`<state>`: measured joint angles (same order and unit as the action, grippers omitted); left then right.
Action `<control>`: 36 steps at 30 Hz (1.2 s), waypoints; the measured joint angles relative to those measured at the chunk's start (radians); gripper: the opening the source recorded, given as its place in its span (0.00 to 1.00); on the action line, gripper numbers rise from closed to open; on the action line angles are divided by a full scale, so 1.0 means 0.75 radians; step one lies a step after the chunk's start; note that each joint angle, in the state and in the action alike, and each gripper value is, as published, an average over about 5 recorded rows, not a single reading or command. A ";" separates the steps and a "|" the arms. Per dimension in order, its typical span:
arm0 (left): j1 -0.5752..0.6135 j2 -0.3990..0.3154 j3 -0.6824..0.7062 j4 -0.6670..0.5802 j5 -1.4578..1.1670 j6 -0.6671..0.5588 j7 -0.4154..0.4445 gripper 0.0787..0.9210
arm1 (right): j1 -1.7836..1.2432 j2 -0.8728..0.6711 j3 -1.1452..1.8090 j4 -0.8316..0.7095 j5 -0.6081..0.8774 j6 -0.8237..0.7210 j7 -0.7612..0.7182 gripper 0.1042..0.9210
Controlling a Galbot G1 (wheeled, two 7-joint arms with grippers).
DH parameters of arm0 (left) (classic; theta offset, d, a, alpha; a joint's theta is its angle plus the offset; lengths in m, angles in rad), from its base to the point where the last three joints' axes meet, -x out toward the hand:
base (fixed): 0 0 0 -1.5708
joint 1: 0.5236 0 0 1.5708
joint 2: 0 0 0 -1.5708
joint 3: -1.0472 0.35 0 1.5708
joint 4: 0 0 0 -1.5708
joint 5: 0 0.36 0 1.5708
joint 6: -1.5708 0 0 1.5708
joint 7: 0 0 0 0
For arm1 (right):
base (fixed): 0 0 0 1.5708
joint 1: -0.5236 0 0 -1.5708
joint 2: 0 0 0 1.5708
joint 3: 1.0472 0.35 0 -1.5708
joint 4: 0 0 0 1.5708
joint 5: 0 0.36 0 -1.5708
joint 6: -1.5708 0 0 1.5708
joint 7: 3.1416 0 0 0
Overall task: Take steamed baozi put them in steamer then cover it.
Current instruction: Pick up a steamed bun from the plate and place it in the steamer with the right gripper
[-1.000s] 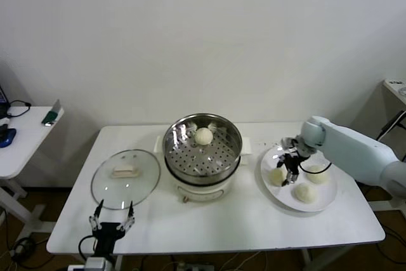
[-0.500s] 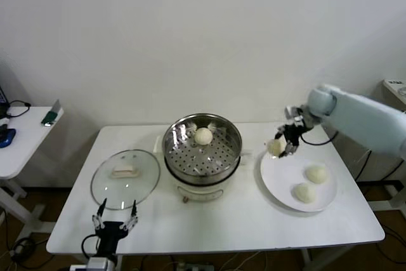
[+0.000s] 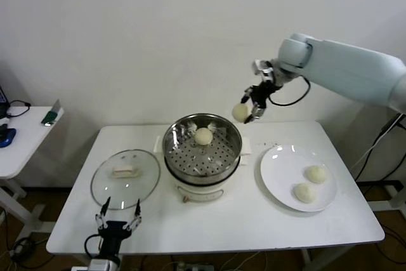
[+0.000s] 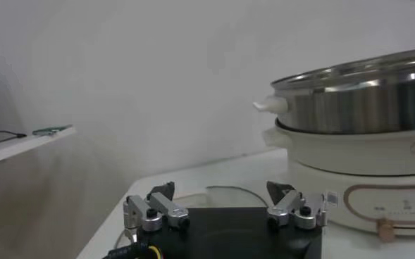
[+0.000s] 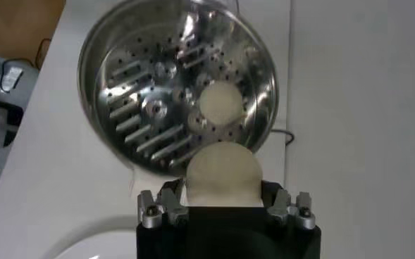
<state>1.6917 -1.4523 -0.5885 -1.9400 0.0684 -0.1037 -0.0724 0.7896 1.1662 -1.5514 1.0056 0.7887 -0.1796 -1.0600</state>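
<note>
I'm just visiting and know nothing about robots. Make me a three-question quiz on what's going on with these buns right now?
1. How many baozi lie on the white plate?
2. True or false: the glass cover sits on the steamer.
3. What does the right gripper hold? A) the cover B) a baozi C) nothing

Key:
1. Two, a farther one and a nearer one; another baozi is already in the steamer.
2. False. The cover lies on the table left of the steamer, with the left gripper open and idle at the table's near edge.
3. B. It grips a baozi in the air, above the steamer's right rim.
</note>
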 measured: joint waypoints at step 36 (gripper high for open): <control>0.002 0.001 -0.007 0.023 -0.017 -0.017 -0.002 0.88 | -0.306 0.469 -0.062 -0.231 0.043 -0.065 0.054 0.88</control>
<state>1.6933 -1.4513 -0.5936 -1.9229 0.0555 -0.1163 -0.0738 0.5603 1.5182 -1.5980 0.8321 0.8207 -0.2286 -1.0196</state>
